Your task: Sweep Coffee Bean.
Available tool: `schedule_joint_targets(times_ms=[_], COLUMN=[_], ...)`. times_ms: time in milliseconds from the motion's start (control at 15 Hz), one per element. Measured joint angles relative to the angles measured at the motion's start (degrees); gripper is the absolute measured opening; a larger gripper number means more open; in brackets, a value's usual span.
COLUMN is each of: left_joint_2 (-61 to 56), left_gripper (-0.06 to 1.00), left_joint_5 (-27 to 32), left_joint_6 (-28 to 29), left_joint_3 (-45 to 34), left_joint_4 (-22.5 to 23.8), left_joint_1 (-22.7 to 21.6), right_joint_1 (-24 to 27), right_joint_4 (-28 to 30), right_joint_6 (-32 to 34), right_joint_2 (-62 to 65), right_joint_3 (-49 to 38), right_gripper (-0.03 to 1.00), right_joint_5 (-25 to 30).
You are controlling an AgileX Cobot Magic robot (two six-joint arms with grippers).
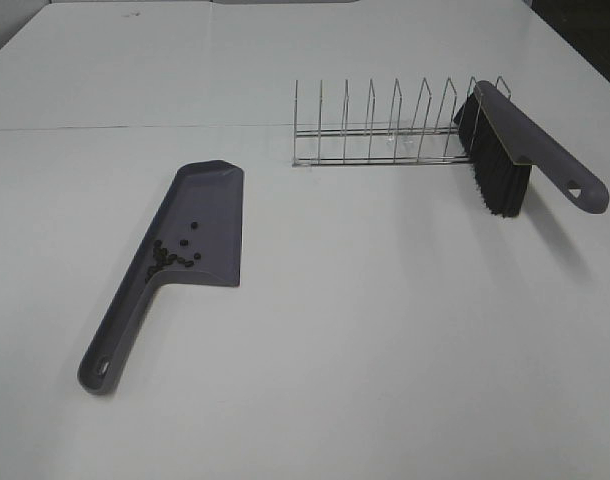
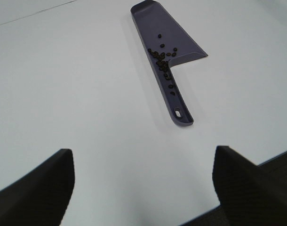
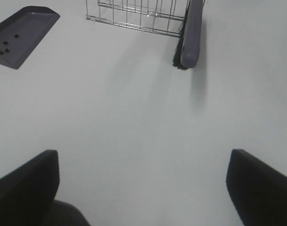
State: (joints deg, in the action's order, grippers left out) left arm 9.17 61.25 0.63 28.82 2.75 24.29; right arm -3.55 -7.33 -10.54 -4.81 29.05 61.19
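Observation:
A grey-purple dustpan [image 1: 213, 195] lies on the white table, handle toward the front left. The coffee beans [image 1: 171, 255] sit inside it, bunched near the handle's root. A grey brush [image 1: 530, 145] with black bristles leans on the right end of a wire rack [image 1: 375, 130]. Neither gripper shows in the exterior view. In the left wrist view my left gripper [image 2: 143, 197] is open and empty, well short of the dustpan [image 2: 150, 21] and its beans [image 2: 161, 59]. In the right wrist view my right gripper [image 3: 143, 193] is open and empty, short of the brush [image 3: 193, 33].
The wire rack [image 3: 134, 14] stands at the back right of the table [image 1: 385, 350]. The dustpan's corner [image 3: 28, 28] with a few beans [image 3: 0, 47] shows in the right wrist view. The table's front edge [image 2: 275, 157] lies close to my left gripper.

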Motion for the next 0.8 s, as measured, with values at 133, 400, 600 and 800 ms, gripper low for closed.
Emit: schedule_joint_targets(times_ms=[133,400,600,800], left_joint_2=[0.00,0.00,0.00,0.00], left_gripper=[0.74,0.74,0.74,0.74], left_joint_5=[0.00,0.00,0.00,0.00], left_joint_6=[-0.11,-0.63,-0.63,-0.63], left_joint_3=[-0.17,-0.17,-0.17,-0.17], left_joint_4=[0.00,0.00,0.00,0.00], left_joint_1=[0.00,0.00,0.00,0.00], right_joint_1=[0.00,0.00,0.00,0.00], right_joint_4=[-0.97,-1.09,-1.09,-1.09], right_joint_6=[-1.26,-1.83,-1.83,-1.83], right_joint_2=[0.00,0.00,0.00,0.00], right_joint_3=[0.00,0.00,0.00,0.00], right_gripper=[0.81,0.81,0.81,0.80], right_joint_5=[0.06,0.06,0.06,0.06])
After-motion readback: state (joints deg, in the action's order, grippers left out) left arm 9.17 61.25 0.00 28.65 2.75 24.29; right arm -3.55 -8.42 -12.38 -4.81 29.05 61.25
